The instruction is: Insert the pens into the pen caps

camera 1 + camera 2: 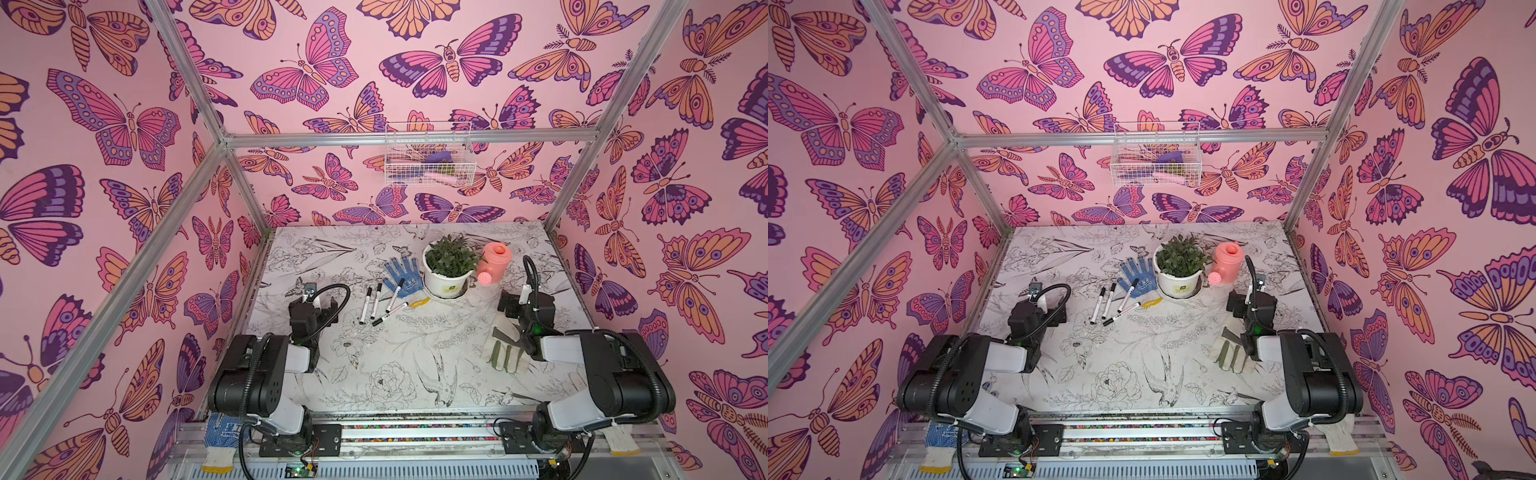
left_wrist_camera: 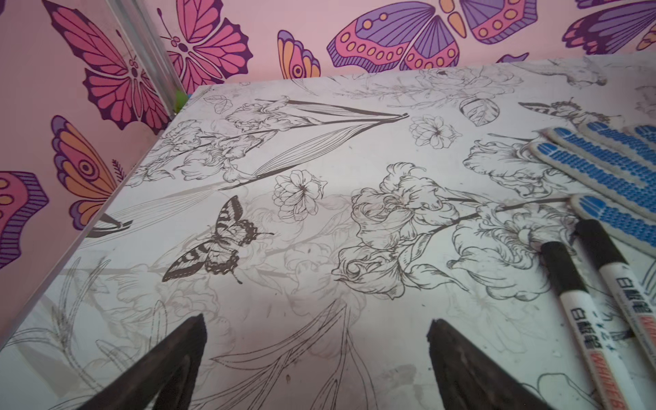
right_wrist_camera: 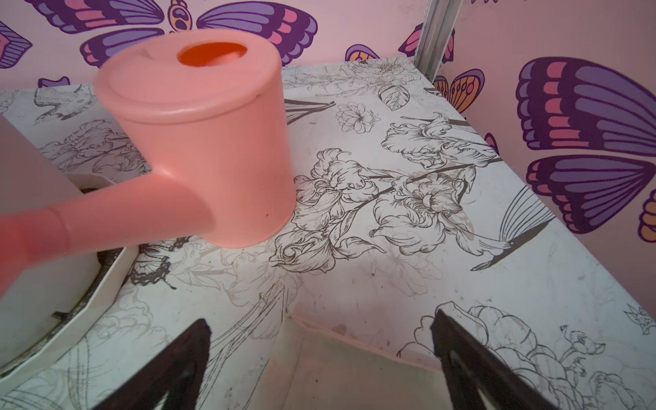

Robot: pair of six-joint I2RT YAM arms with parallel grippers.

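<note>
Beside the blue glove [image 1: 397, 268], four pens [image 1: 376, 302] lie seemingly capped, and left gripper [image 2: 316, 326] and right gripper [image 3: 319, 323] hang spread, empty.

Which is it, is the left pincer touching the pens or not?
Apart. The left wrist view shows bare table between the open left pincer and the nearest of the pens.

Your right claw [image 3: 319, 317] shows two dark fingers [image 3: 177, 365] spread wide with nothing gripped, above a cream fabric piece [image 3: 355, 372] lying on the white flower-printed surface [image 3: 390, 280]. Ahead stands an upright salmon-pink plastic watering can [image 3: 198, 149] with a round filler hole on top. Its spout crosses in front of a white plastic pot [image 3: 25, 184] in a white saucer [image 3: 106, 280]. Pink butterfly wallpaper [image 3: 497, 88] rises behind.
</note>
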